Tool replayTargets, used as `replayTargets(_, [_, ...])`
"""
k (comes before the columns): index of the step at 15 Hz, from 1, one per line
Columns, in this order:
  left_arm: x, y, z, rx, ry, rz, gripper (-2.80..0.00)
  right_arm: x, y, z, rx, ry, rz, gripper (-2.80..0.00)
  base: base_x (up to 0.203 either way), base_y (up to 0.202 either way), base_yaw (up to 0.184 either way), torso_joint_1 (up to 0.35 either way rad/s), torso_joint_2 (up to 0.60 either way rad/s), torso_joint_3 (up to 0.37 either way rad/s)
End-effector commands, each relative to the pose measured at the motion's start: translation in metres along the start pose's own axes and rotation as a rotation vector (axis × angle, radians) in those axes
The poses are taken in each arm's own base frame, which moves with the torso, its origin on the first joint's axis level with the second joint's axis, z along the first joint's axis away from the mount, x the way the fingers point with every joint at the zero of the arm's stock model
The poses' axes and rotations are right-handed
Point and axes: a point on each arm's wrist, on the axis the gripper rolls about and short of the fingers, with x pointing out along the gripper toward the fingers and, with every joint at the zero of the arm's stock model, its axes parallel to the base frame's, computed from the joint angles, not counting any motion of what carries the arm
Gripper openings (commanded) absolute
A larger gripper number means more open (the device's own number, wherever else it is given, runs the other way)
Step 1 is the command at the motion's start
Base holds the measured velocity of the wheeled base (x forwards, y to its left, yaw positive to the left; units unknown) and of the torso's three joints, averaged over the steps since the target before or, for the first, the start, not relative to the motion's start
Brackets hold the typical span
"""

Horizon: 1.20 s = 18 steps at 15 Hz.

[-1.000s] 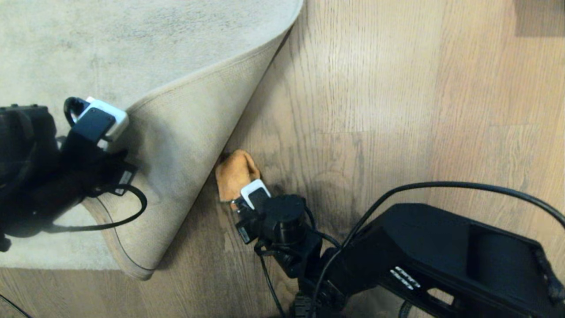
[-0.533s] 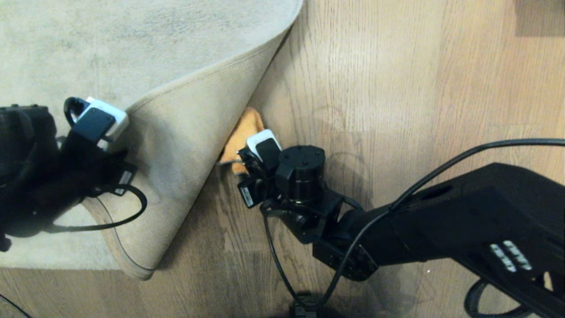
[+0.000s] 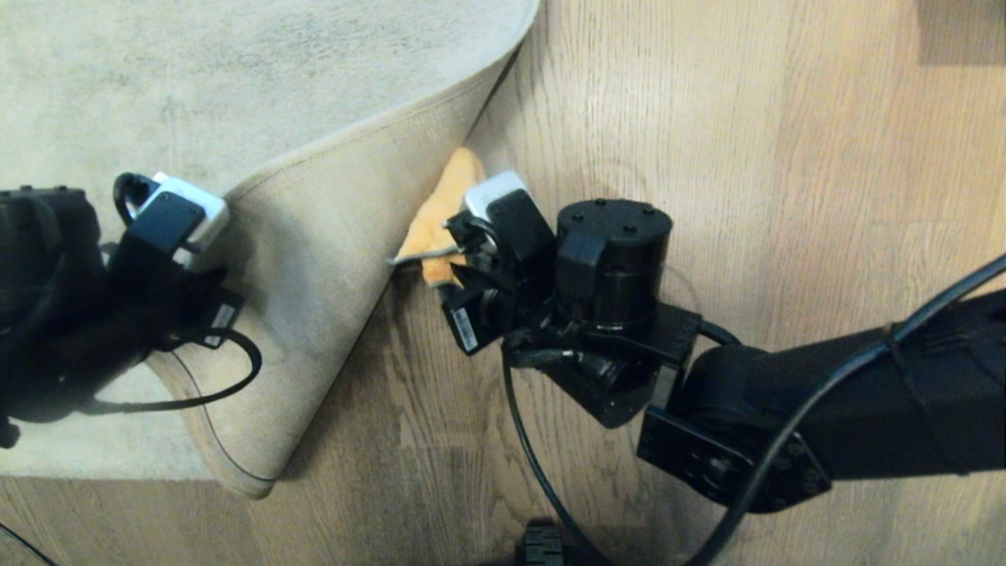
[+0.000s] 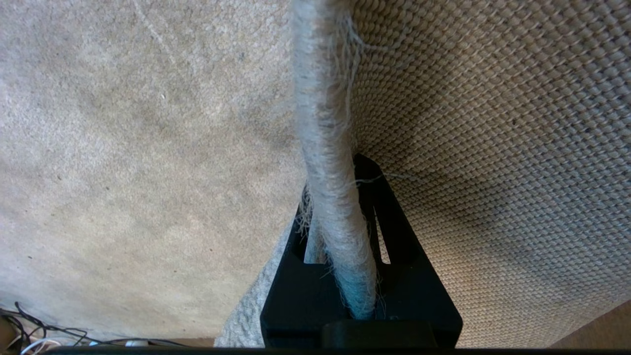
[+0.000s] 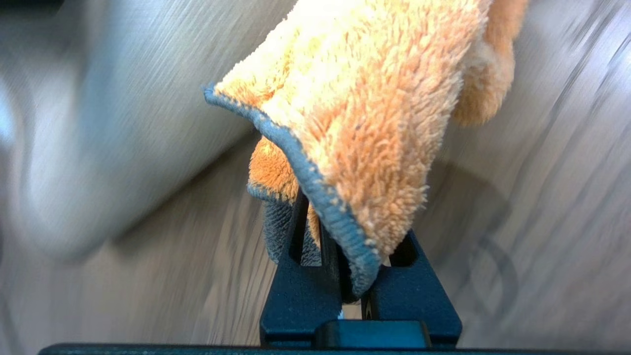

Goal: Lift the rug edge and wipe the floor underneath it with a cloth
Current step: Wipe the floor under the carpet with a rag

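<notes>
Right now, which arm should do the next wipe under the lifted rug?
The right. The right gripper is shut on the cloth, beside the raised rug edge over the floor. The left gripper is clamped on the rug, holding it up.

Floor [image 3: 786, 196]: brown wood-grain planks with darker grain streaks. Light grey rug [image 3: 196, 71] lies on its left part; the rug edge [image 3: 314, 259] is folded back, beige woven backing up. Orange cloth [image 3: 444, 212] held above the planks just beside the fold.
</notes>
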Motion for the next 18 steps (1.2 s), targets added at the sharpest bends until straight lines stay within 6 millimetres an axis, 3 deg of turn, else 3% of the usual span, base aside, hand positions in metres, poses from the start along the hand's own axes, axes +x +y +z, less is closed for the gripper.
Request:
replayTargets(1, [-0.001,0.000,0.000,0.001,-0.002,0.003,-2.80,-0.030,0.010,-0.011,-0.026,0.053,0.055,-2.80,0.000,0.000,0.000,0.000,0.00,0.000])
replayTargets(5, [-0.001,0.000,0.000,0.001,-0.003,0.004,-2.80,-0.070,0.053,-0.075,-0.115,0.222,0.210,-2.80,0.000,0.000,0.000,0.000,0.00,0.000])
replayTargets(8, [-0.001,0.001,0.000,0.000,-0.004,0.004,-2.80,-0.084,0.090,-0.123,-0.161,0.285,0.311,-2.80,0.000,0.000,0.000,0.000,0.00,0.000])
replayTargets(10, [-0.002,0.001,0.000,0.000,-0.004,0.006,-2.80,-0.081,0.107,-0.154,-0.170,0.303,0.335,-2.80,0.000,0.000,0.000,0.000,0.00,0.000])
replayTargets(14, [-0.003,0.001,0.001,0.001,-0.008,0.007,-2.80,-0.058,0.130,-0.182,-0.148,0.302,0.340,-2.80,0.000,0.000,0.000,0.000,0.00,0.000])
replayTargets(18, [-0.003,0.001,0.000,0.000,-0.007,0.006,-2.80,-0.043,0.117,-0.190,-0.124,0.317,0.290,-2.80,0.000,0.000,0.000,0.000,0.00,0.000])
